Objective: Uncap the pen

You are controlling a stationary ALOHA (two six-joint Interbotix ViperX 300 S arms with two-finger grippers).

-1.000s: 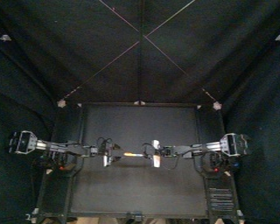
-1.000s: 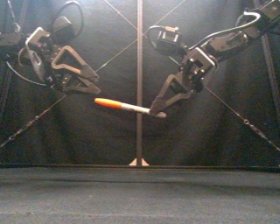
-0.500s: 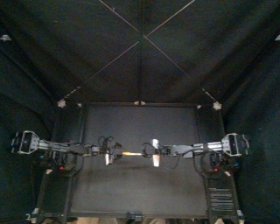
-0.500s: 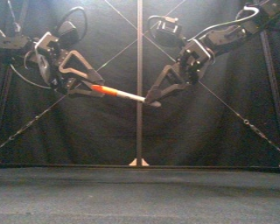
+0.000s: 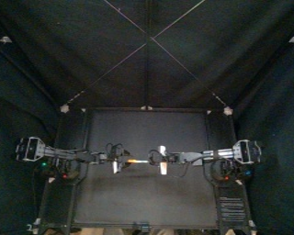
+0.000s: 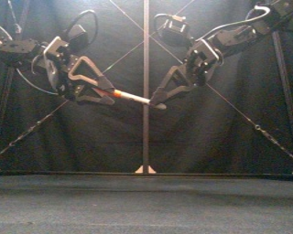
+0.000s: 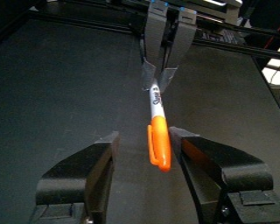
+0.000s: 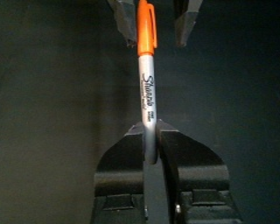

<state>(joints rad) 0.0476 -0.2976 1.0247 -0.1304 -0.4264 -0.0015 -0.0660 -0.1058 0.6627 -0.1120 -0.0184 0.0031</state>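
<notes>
Above the black surface point(image 6: 146, 206), a white-barrelled marker pen point(image 6: 135, 98) hangs nearly level in mid-air. The right pincer point(image 6: 157, 101) is clamped tight on its barrel end to brace it. The left pincer point(image 6: 103, 91) straddles the orange cap point(image 7: 160, 144), jaws apart and not yet gripping, seemingly placed to pull it off.

The left gripper point(image 7: 150, 140) holds its fingers point(image 7: 101, 156) apart on either side of the orange cap point(image 7: 159, 150) of the pen point(image 7: 157, 105), whose white barrel the right gripper point(image 7: 166, 66) clamps above the desk point(image 7: 49, 96).
</notes>
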